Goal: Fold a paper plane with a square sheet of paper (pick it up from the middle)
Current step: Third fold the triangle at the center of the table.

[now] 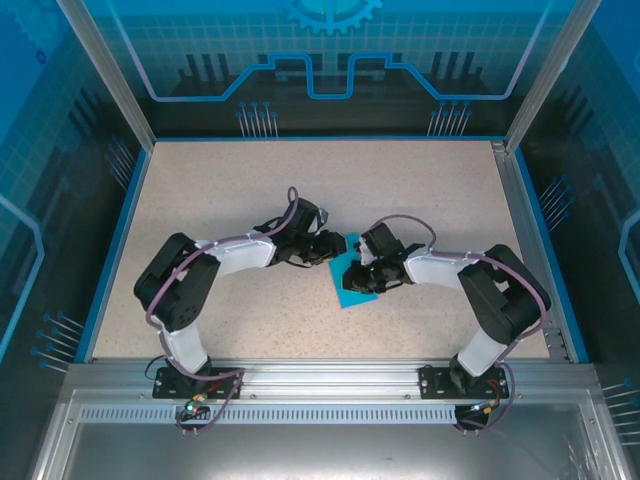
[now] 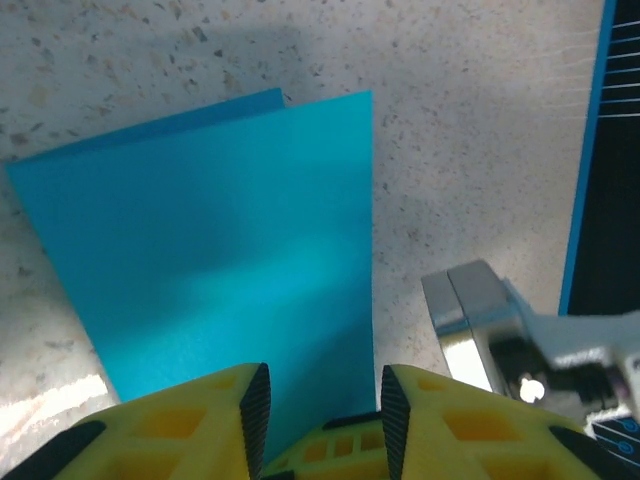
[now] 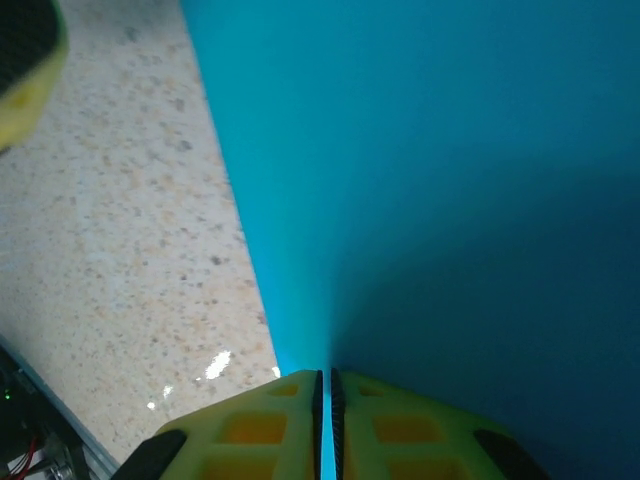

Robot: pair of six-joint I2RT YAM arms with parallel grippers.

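The paper [image 1: 350,288] lies near the middle of the table [image 1: 300,180], a little toward the near edge, right where the two arms meet. In the top view, the left gripper [image 1: 335,246] comes in from the left at the paper's far left corner. The right gripper [image 1: 364,274] reaches in from the right and sits over the paper's right part, hiding some of it. The two grippers are close together, with the teal sheet under and between them.

In the left wrist view, the paper [image 2: 230,260] spreads out ahead of the left gripper [image 2: 320,395]. Its near edge runs down into the gap between the two yellow fingers [image 2: 200,420]. Those fingers stand apart with a clear space between their ribbed pads, so they do not clamp the sheet. The paper looks doubled, since a second layer's edge shows along the top left behind the front one. Speckled table shows around it.

In the right wrist view, the right gripper [image 3: 327,385] has its fingers pressed nearly together, with a thin teal strip of the sheet showing between them. From there the paper [image 3: 450,200] rises up and away to the right, and bare table lies to its left.
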